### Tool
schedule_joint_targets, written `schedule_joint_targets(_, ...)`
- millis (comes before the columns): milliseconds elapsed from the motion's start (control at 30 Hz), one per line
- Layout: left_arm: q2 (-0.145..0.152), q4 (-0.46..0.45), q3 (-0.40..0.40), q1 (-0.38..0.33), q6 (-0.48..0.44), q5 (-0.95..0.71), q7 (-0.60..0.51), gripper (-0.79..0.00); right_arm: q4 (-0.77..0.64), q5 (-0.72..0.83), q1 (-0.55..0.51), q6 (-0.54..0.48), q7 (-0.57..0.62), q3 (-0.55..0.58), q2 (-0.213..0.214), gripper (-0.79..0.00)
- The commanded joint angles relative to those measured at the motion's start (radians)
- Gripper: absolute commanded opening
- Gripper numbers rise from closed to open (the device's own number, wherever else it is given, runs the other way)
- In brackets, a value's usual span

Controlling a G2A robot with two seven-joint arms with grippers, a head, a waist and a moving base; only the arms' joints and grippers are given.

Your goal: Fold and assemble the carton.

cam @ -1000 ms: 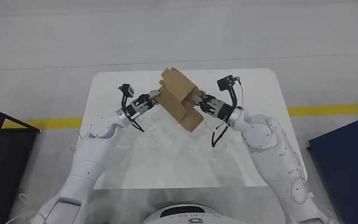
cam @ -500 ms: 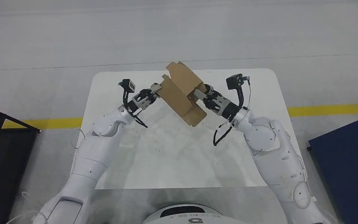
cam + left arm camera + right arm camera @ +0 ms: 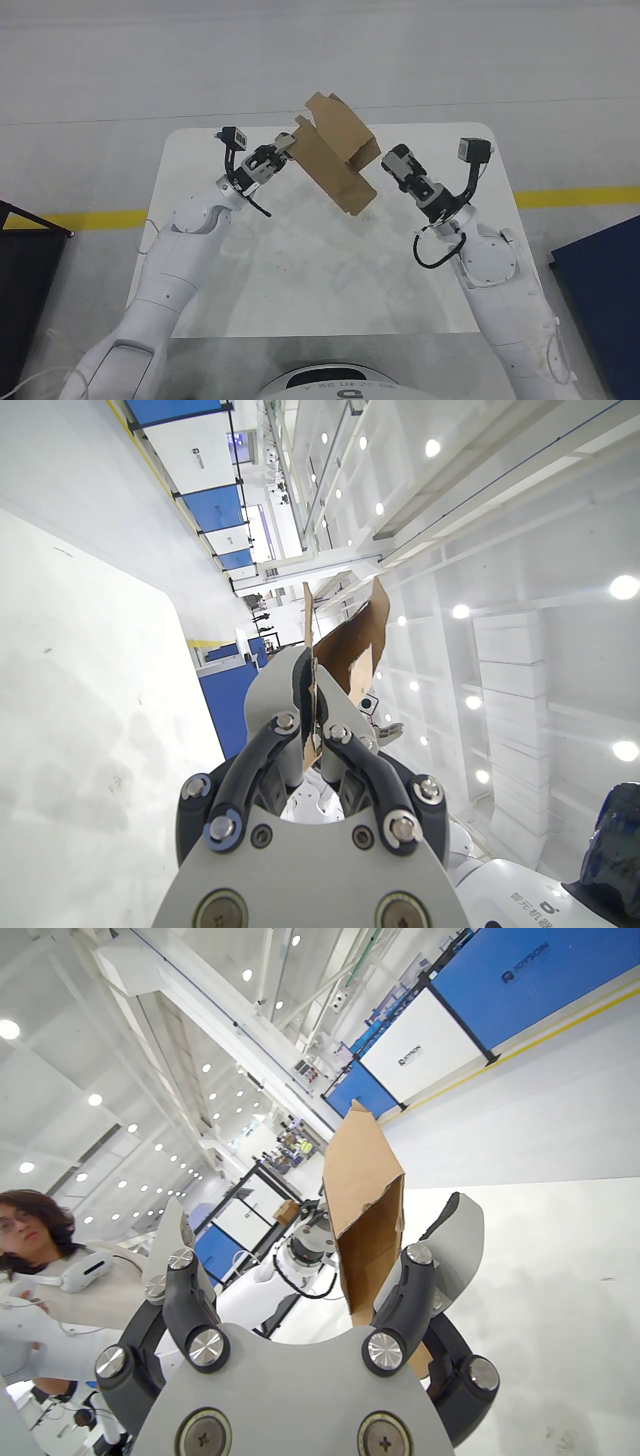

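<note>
The brown cardboard carton point(image 3: 335, 160) hangs tilted over the far part of the white tabletop point(image 3: 330, 280), close to its far edge and about midway between the left and right edges. Whether its lowest corner touches the surface cannot be told.

The left gripper point(image 3: 275, 158) carries it alone. In the left wrist view its fingers point(image 3: 280, 700) are pinched tight on 1 thin cardboard edge of the carton point(image 3: 360, 635), with the rest of the board rising beyond them.

The right gripper point(image 3: 400, 165) sits just beside the carton on the other side, apart from it. In the right wrist view its 2 fingers are spread wide around nothing point(image 3: 320, 1218), and the carton point(image 3: 365, 1188) stands beyond them with 1 open, ragged end facing the camera.

Judged from this, the work is partly done. The carton is off the tabletop and pulled open from flat into a loose sleeve, but it is not square, and its end flaps stick out unfolded. Squaring the body, folding the flaps in at both ends and closing them all appear to be left, and the right gripper would need a fresh hold first.
</note>
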Motion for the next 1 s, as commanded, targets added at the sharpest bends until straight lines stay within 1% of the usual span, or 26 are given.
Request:
schedule_joint_targets(0,-0.001,0.003,0.002,-0.003,-0.002,0.001,-0.001,-0.785,0.010,0.002,0.001,-0.003,0.009,0.000,0.001,-0.089)
schedule_joint_targets(67,-0.002,0.007,0.004,-0.006,-0.002,0.011,-0.002,-0.785,0.012,-0.003,0.004,-0.007,-0.001,-0.005,0.000,-0.099)
schedule_joint_targets(200,-0.004,0.016,0.004,-0.013,-0.005,0.018,0.001,-0.785,-0.001,0.008,-0.002,-0.052,-0.044,-0.005,-0.002,-0.142)
schedule_joint_targets(333,-0.006,0.021,0.002,-0.018,-0.004,0.018,-0.001,-0.785,-0.003,0.080,0.004,-0.077,0.020,-0.033,-0.001,-0.154)
schedule_joint_targets(400,-0.007,0.022,0.003,-0.021,-0.004,0.020,0.000,-0.785,0.014,0.117,0.021,-0.075,0.050,-0.050,-0.001,-0.160)
schedule_joint_targets(467,-0.008,0.021,0.004,-0.023,-0.005,0.017,-0.001,-0.785,0.046,0.136,0.039,-0.061,0.071,-0.068,-0.002,-0.185)
schedule_joint_targets(633,-0.011,0.020,0.004,-0.026,-0.009,0.014,-0.004,-0.785,0.139,0.201,0.086,-0.022,0.078,-0.105,-0.009,-0.246)
schedule_joint_targets(733,-0.011,0.019,0.000,-0.026,-0.011,0.014,-0.006,-0.785,0.179,0.259,0.109,-0.008,0.097,-0.118,-0.012,-0.252)
schedule_joint_targets(833,-0.011,0.019,-0.004,-0.027,-0.011,0.014,-0.009,-0.785,0.209,0.305,0.127,0.003,0.118,-0.122,-0.013,-0.277)
schedule_joint_targets(900,-0.012,0.020,-0.005,-0.029,-0.011,0.014,-0.013,-0.785,0.225,0.334,0.137,0.009,0.130,-0.127,-0.014,-0.320)
schedule_joint_targets(967,-0.013,0.020,-0.002,-0.030,-0.011,0.012,-0.022,-0.785,0.240,0.364,0.148,0.010,0.150,-0.133,-0.015,-0.336)
